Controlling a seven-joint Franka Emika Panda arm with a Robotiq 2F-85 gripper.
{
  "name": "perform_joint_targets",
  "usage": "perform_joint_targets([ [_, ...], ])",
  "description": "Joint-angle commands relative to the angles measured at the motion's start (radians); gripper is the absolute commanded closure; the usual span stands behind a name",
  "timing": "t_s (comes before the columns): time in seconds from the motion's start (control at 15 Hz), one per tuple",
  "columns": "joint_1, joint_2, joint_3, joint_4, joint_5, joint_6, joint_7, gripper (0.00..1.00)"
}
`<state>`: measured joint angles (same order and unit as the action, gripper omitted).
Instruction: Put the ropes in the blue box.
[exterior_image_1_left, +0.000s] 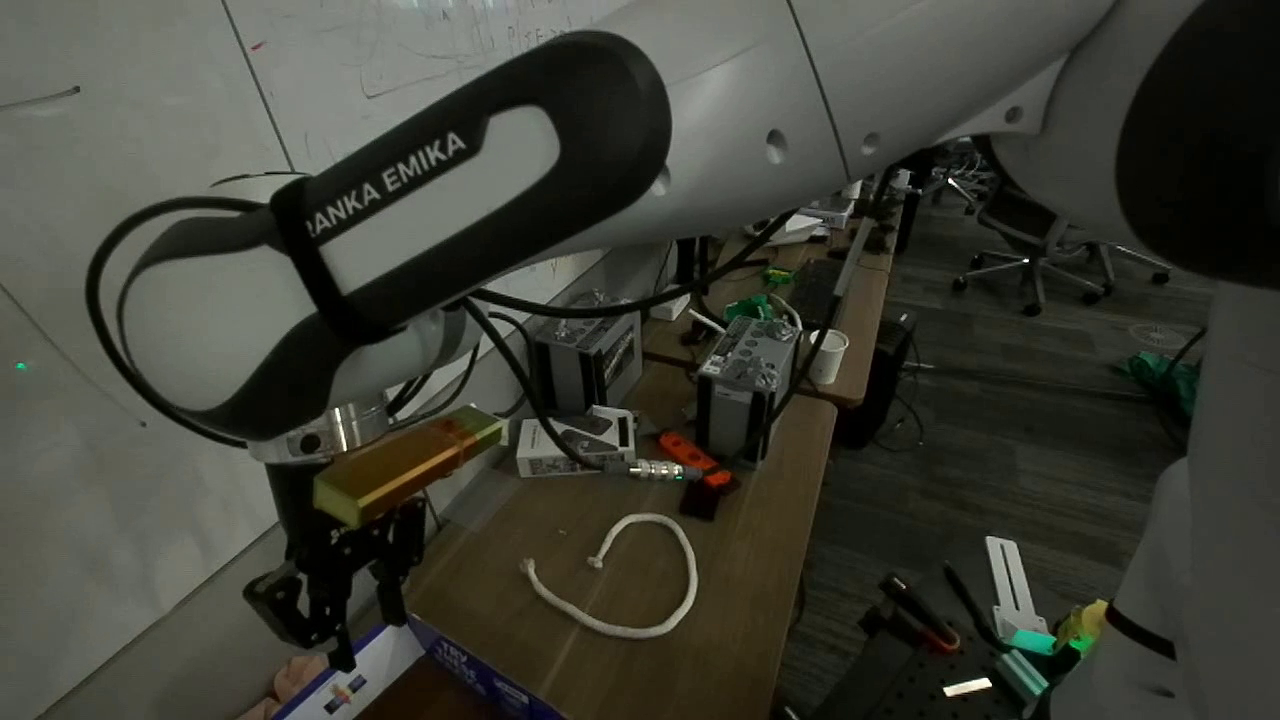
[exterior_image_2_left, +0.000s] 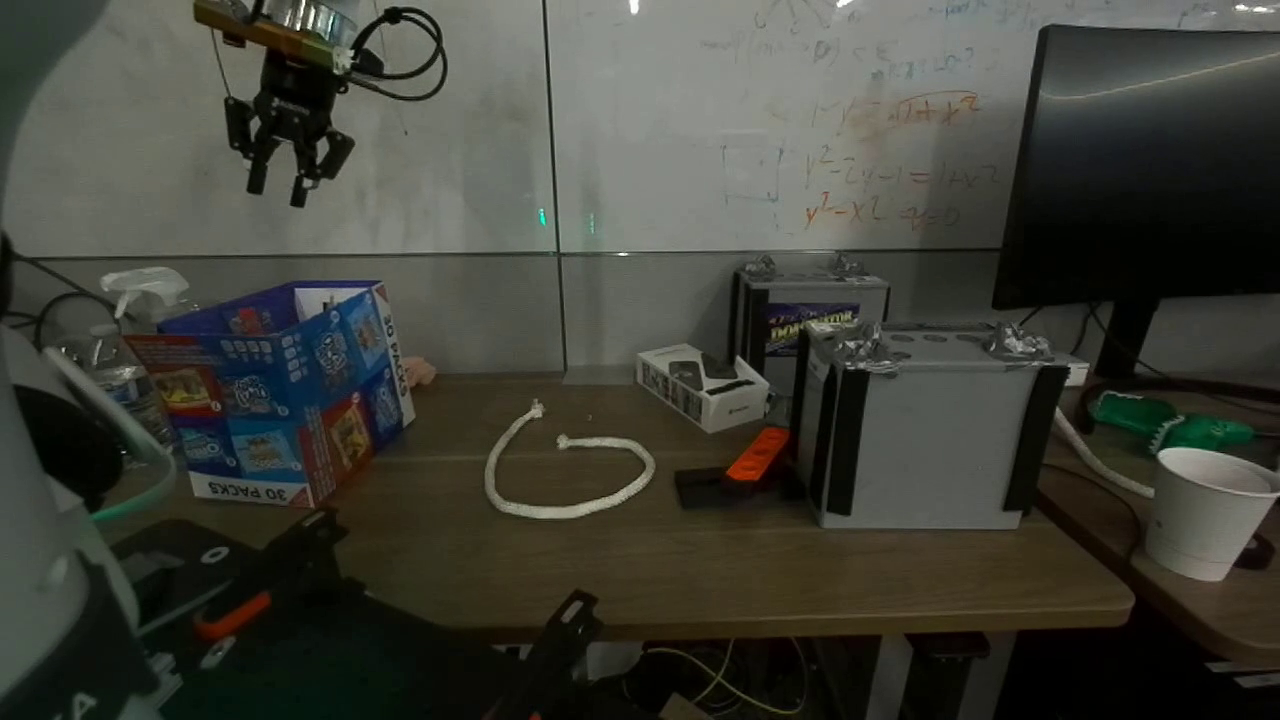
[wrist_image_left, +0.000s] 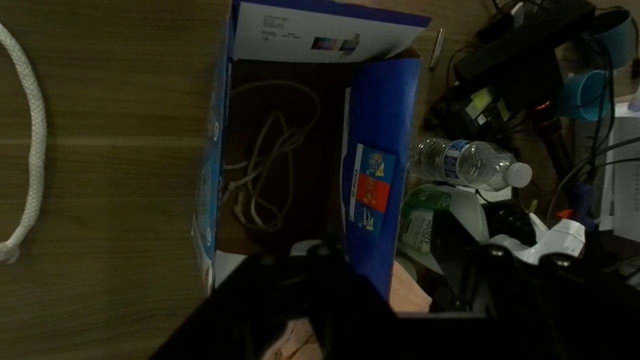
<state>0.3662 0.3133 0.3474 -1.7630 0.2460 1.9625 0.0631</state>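
Observation:
A white rope (exterior_image_1_left: 692, 575) lies in an open loop on the table, to the side of the blue box (exterior_image_1_left: 480, 675). The rope (exterior_image_2_left: 550, 511) and the blue box (exterior_image_2_left: 270, 400) show in both exterior views. In the wrist view the rope (wrist_image_left: 37, 135) is at the left edge, partly cut off. The box (wrist_image_left: 387, 100) stands open at the top, and thin white cords (wrist_image_left: 294, 139) lie tangled on its floor. My gripper (exterior_image_1_left: 367, 635) is open and empty, high above the box. Its open fingers (exterior_image_2_left: 278, 192) stand apart against the whiteboard. In the wrist view its dark fingers (wrist_image_left: 382, 245) cover the box's lower end.
A plastic bottle (wrist_image_left: 460, 162) and a spray bottle (wrist_image_left: 425, 220) stand or lie beside the box. Grey battery-like boxes (exterior_image_2_left: 930, 440), a small white carton (exterior_image_2_left: 705, 390) and an orange-red object (exterior_image_2_left: 758, 455) are on the table. The whiteboard wall (exterior_image_2_left: 650, 150) rises behind.

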Motion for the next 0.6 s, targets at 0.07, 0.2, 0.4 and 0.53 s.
perform_joint_targets([
  [0.07,-0.026,-0.053,-0.04,-0.032,-0.018,-0.022,0.01,0.09],
  [0.2,-0.051,-0.078,-0.069,-0.066,-0.021,-0.003,0.014,0.0],
  [0.4,-0.096,-0.135,-0.114,-0.152,-0.023,0.035,0.013,0.0],
  [0.53,-0.127,-0.181,-0.142,-0.24,-0.018,0.113,0.016,0.0],
])
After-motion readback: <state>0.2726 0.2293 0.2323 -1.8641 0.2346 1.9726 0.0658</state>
